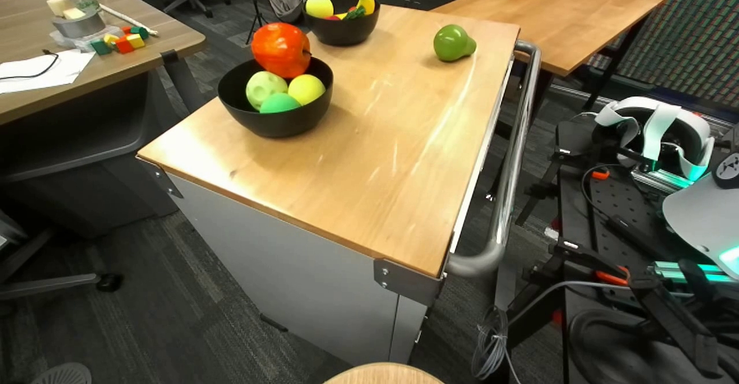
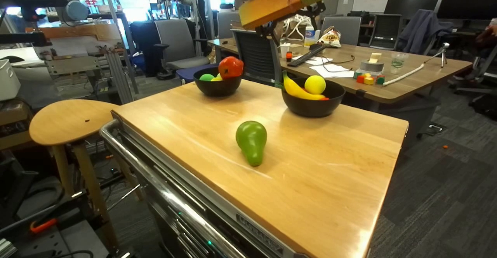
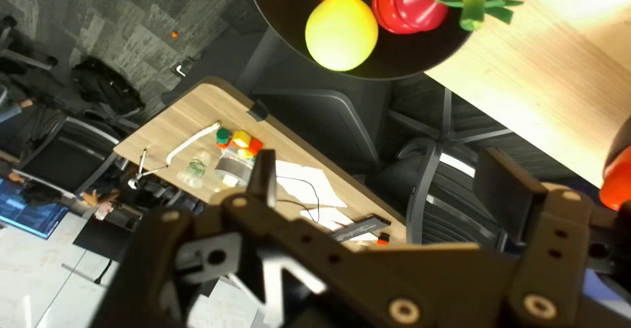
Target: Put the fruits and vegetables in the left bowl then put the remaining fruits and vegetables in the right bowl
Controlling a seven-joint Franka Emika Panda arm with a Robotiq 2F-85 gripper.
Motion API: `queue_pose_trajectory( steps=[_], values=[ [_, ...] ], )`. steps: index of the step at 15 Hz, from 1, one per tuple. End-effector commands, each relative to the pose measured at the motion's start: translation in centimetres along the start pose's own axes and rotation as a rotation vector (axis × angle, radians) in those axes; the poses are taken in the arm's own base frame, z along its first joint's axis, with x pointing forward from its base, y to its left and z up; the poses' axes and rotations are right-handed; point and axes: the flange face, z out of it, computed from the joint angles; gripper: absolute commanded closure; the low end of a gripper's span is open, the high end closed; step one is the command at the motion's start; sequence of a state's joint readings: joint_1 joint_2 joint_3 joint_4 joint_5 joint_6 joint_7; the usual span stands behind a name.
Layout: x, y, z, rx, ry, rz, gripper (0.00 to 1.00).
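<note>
Pale wooden worktop (image 2: 337, 172) under left bowl (image 2: 216, 89); right bowl (image 2: 311, 107); green pear (image 2: 252, 141)

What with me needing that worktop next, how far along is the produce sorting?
Not done yet: one black bowl holds the red-orange fruit, pale green ball, bright green ball and a yellow fruit; the other bowl holds the banana, a yellow ball and a red piece.
In hand: nothing; the tool is open and empty.
Remaining: the green pear, on the worktop outside both bowls.
</note>
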State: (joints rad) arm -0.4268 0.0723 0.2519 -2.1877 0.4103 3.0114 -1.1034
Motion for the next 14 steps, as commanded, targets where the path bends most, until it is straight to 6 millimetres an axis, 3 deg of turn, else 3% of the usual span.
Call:
queue_pose_trajectory(
  steps=[1,5,7,9,11,14],
  values=[
    [0.2,-0.9,-0.8,-0.005,0.019,-0.008,0.00],
    [0.7,-2.0,-2.1,-0.011,0.034,-0.020,0.00],
    [-1.8,-3.4,0.9,0.086,-0.106,0.030,0.00],
    [-3.7,-4.3,1.6,0.126,-0.221,0.018,0.00],
    [-5.6,-3.5,-0.7,0.107,-0.323,-0.016,0.00],
    [-4.1,-3.7,-5.5,0.022,-0.401,-0.088,0.00]
  ],
)
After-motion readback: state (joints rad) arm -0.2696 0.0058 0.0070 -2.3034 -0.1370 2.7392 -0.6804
